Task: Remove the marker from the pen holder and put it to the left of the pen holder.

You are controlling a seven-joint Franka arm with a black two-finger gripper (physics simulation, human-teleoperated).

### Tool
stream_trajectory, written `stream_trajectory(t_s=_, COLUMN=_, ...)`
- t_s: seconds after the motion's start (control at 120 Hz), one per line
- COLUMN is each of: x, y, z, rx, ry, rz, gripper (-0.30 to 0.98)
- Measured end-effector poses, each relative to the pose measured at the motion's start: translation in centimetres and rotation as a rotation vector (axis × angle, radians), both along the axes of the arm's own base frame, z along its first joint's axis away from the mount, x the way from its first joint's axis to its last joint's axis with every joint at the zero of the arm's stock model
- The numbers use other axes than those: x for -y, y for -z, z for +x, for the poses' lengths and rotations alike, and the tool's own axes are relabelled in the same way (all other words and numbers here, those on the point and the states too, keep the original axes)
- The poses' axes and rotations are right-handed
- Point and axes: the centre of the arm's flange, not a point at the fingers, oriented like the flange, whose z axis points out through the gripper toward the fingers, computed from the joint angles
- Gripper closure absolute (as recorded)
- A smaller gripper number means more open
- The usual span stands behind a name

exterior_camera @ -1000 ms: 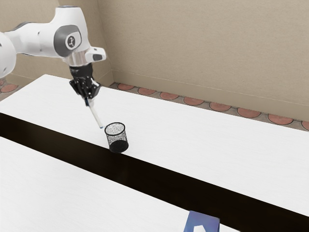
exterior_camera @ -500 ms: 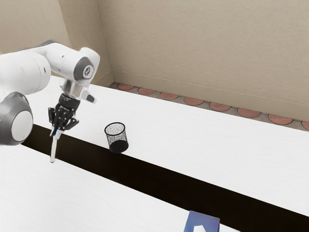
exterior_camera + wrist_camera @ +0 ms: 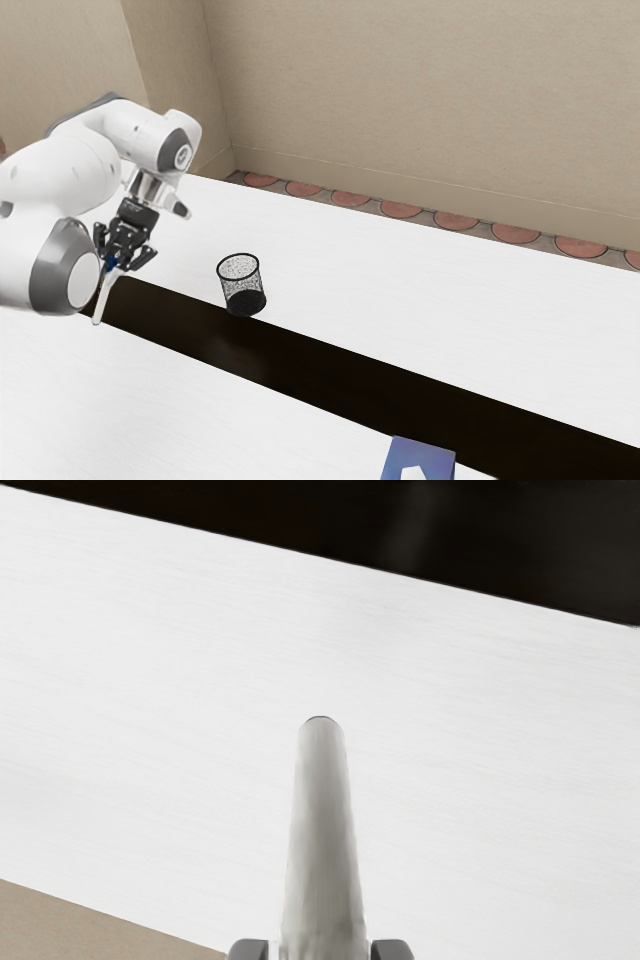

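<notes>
My gripper hangs above the table at the exterior view's left, shut on the marker, a white stick with some blue near the fingers. The marker slants downward, its free end toward the camera side. The black mesh pen holder stands upright on the white table, apart from the gripper and to its right in the exterior view. In the wrist view the marker extends out from between the two fingertips of the gripper, which touch its sides.
A long black strip runs across the white table, passing by the pen holder. A blue box-like thing lies at the exterior view's lower edge. A beige wall rises behind.
My gripper has carried the marker away from the pen holder, toward the exterior view's left and lower down. Over the last half second it shifted only slightly further left. The pen holder stayed put.
</notes>
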Motion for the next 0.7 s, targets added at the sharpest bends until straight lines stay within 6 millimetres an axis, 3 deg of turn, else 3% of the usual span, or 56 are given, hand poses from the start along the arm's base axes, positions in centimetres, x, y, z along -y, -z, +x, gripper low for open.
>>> stream_trajectory(t_s=0.133, x=-0.3, y=0.2, z=0.5, rx=0.045, ry=-0.001, rz=-0.047, gripper=0.33)
stream_trajectory(t_s=0.233, x=1.3, y=-0.6, z=1.5, rx=0.113, ry=0.019, rz=-0.118, gripper=0.21)
stream_trajectory(t_s=0.3, x=2.3, y=-4.2, z=2.0, rx=0.208, ry=0.021, rz=-0.162, gripper=0.15)
stream_trajectory(t_s=0.392, x=7.0, y=-12.1, z=1.9, rx=0.363, ry=0.077, rz=-0.238, gripper=0.1)
stream_trajectory(t_s=0.458, x=10.2, y=-15.2, z=1.5, rx=0.435, ry=0.12, rz=-0.277, gripper=0.07)
stream_trajectory(t_s=0.533, x=12.2, y=-17.2, z=0.0, rx=0.495, ry=0.142, rz=-0.29, gripper=0.05)
stream_trajectory(t_s=0.7, x=13.3, y=-18.0, z=0.1, rx=0.592, ry=0.143, rz=-0.297, gripper=0.02)
